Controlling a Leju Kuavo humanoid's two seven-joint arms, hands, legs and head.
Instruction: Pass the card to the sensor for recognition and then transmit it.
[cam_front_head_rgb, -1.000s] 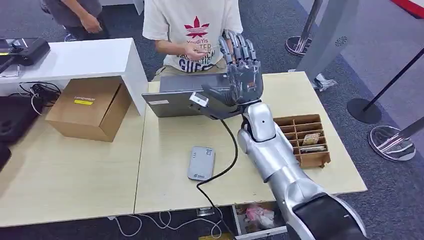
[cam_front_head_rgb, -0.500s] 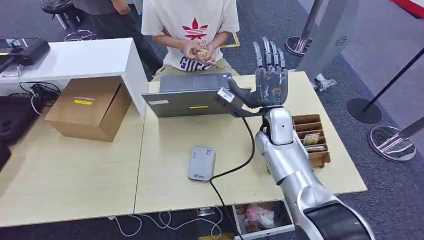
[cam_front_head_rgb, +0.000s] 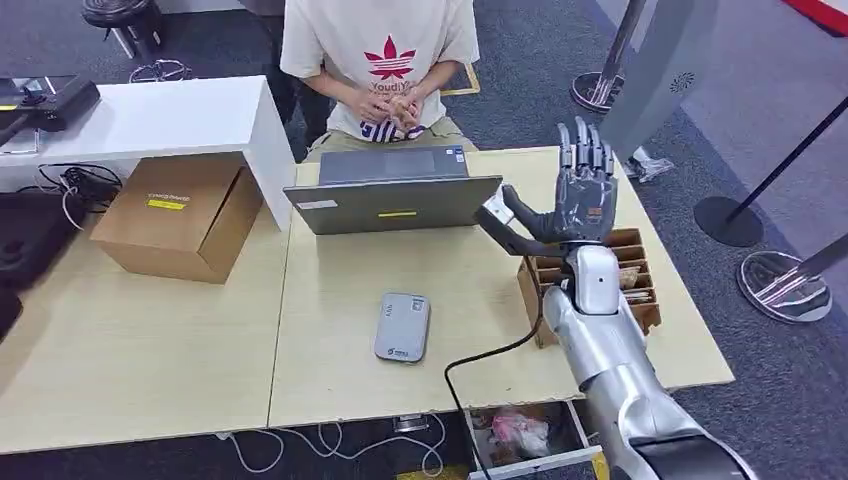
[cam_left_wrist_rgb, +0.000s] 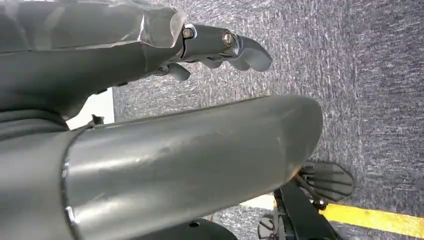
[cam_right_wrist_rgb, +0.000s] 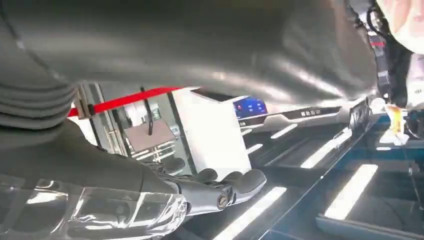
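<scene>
My right hand (cam_front_head_rgb: 578, 203) is raised with its fingers (cam_right_wrist_rgb: 220, 189) spread and upright, holding nothing. It hovers over the left part of the wooden card box (cam_front_head_rgb: 645, 312), where cards (cam_front_head_rgb: 634, 272) lie in the slots. The grey card sensor (cam_front_head_rgb: 402, 327) lies flat on the table, left of my arm, with a black cable running past it to the front edge. Behind the laptop (cam_front_head_rgb: 395, 203), a person has both hands (cam_front_head_rgb: 393, 105) together at the chest; whether they hold a card I cannot tell. My left hand (cam_left_wrist_rgb: 215, 45) hangs over the carpet with nothing in it.
A cardboard box (cam_front_head_rgb: 178, 215) stands on the left table beside a white counter (cam_front_head_rgb: 150, 115). Stanchion bases (cam_front_head_rgb: 730, 220) stand on the carpet to the right. An open drawer (cam_front_head_rgb: 520, 440) sticks out under the table's front edge.
My right hand has moved right and down from above the laptop to above the card box. The person drew both hands with the card in to the chest.
</scene>
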